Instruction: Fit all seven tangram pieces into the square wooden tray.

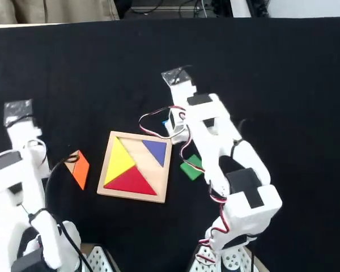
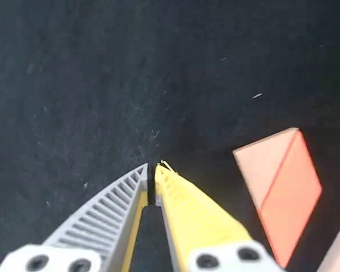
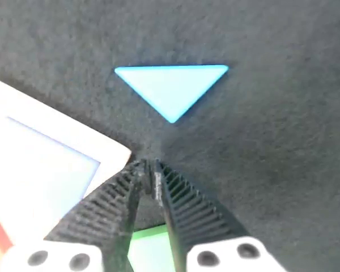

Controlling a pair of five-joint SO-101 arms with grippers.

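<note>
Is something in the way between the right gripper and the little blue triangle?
No, nothing visible is. Bare dark cloth lies between the right gripper and the blue triangle. The wooden tray has a corner beside that path, not across it.

The right arm (image 1: pixel 215 141) partly covers the blue triangle (image 1: pixel 166 122) and the green piece (image 1: pixel 191 168).
</note>
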